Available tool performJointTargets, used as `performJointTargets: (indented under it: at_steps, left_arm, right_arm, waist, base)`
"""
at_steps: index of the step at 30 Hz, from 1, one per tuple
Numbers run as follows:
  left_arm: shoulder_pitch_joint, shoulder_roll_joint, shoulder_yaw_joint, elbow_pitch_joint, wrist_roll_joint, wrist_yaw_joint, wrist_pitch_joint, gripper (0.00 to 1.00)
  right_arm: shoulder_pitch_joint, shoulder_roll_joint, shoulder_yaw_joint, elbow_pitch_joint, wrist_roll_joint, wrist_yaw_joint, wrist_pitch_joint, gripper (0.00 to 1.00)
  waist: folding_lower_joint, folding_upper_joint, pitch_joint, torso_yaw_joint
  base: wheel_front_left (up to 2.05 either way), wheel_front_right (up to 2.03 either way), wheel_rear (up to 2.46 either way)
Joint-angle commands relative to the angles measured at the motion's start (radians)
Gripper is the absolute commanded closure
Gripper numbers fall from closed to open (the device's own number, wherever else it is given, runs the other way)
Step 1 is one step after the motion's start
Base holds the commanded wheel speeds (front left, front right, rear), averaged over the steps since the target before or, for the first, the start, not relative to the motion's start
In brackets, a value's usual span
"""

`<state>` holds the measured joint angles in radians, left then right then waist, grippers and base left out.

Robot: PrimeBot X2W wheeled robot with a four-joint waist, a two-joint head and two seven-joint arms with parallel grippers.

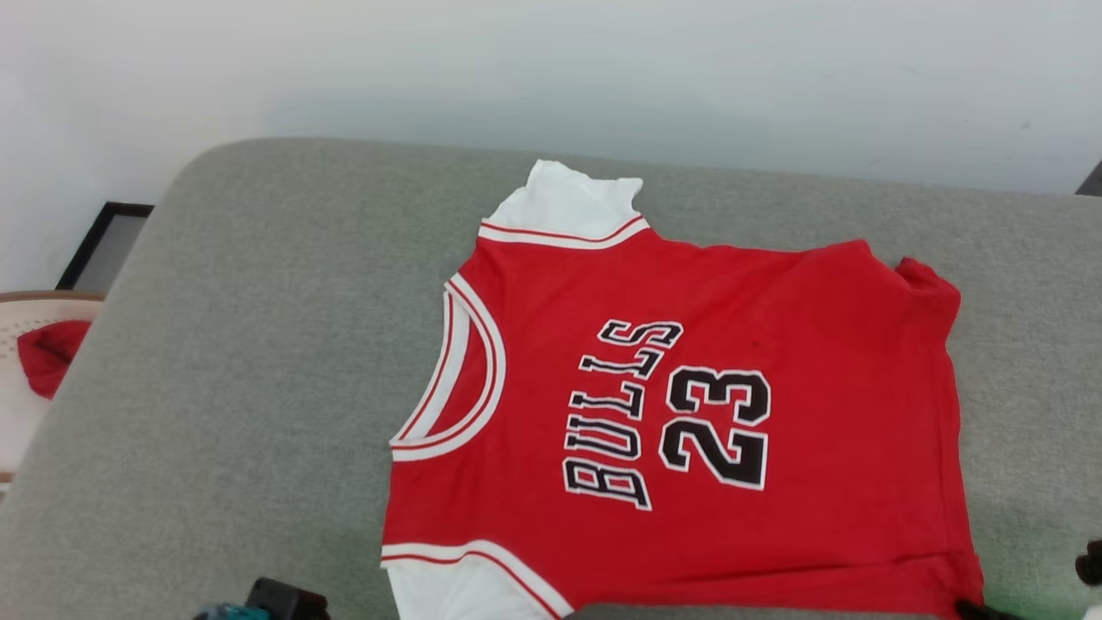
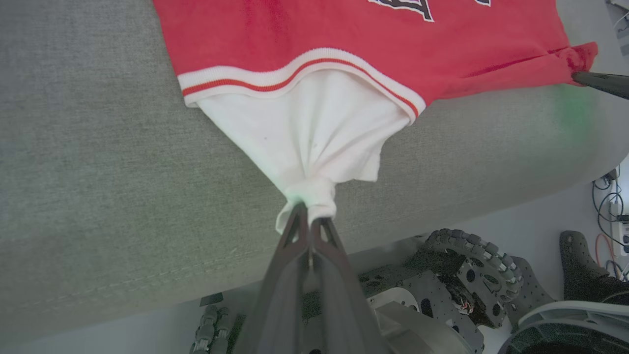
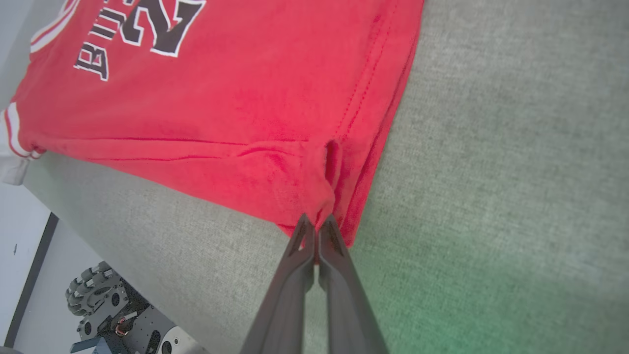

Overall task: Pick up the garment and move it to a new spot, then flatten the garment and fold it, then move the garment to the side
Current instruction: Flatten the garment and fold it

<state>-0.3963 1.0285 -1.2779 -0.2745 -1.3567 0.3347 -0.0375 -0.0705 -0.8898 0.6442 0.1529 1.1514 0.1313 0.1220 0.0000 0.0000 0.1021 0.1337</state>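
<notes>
Wrist views show the left gripper [image 2: 310, 215] pinching the garment's [image 1: 775, 534] white sleeve and the right gripper [image 3: 317, 225] its hem corner, fingers closed; it lies flat, not yet folded.

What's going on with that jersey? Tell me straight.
The robot holds the red sports jersey with white sleeves and dark lettering at two points. Its left end effector is shut on a bunched white sleeve; its right end effector is shut on the red hem corner. The jersey lies spread out, lettering up, on the grey fabric cushion, not yet folded.
</notes>
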Motion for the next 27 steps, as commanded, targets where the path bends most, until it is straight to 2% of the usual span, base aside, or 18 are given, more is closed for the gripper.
performJointTargets:
  at_steps: [1,8,12,16,19,23,27]
  left_arm:
    - [0.012,0.013,0.004,-0.014,0.000,0.013,-0.008,1.00]
    - [-0.098,0.097,0.045,-0.103,0.099,0.068,0.015,1.00]
    - [-0.223,0.131,0.077,-0.109,0.182,0.040,0.085,1.00]
    - [-0.354,0.108,0.104,-0.043,0.243,-0.036,0.163,1.00]
    - [-0.441,0.063,0.111,0.046,0.275,-0.107,0.212,1.00]
    - [-0.523,-0.024,0.102,0.196,0.288,-0.200,0.267,1.00]
    - [-0.561,-0.107,0.087,0.352,0.269,-0.275,0.302,1.00]
  right_arm:
    - [0.029,-0.011,-0.013,-0.014,0.005,-0.001,0.004,1.00]
    - [0.037,-0.008,-0.104,-0.091,0.020,-0.001,0.019,1.00]
    - [-0.028,0.018,-0.157,-0.108,-0.012,-0.001,0.051,1.00]
    - [-0.120,0.070,-0.199,-0.092,-0.072,-0.001,0.098,1.00]
    - [-0.199,0.117,-0.218,-0.060,-0.121,-0.001,0.142,1.00]
    - [-0.285,0.188,-0.220,-0.008,-0.182,-0.001,0.196,1.00]
    - [-0.342,0.243,-0.204,0.049,-0.225,-0.001,0.249,1.00]
  waist:
    - [0.0000,0.0000,0.002,-0.007]
    - [0.0000,0.0000,0.027,-0.055]
    - [0.0000,0.0000,0.055,-0.089]
    - [0.0000,0.0000,0.091,-0.115]
    - [0.0000,0.0000,0.122,-0.128]
    - [0.0000,0.0000,0.161,-0.140]
    - [0.0000,0.0000,0.188,-0.144]
  base:
    - [0.00,0.00,0.00]
    - [0.00,0.00,0.00]
    - [0.00,0.00,0.00]
    - [0.00,0.00,0.00]
    - [0.00,0.00,0.00]
    - [0.00,0.00,0.00]
    - [0.00,0.00,0.00]
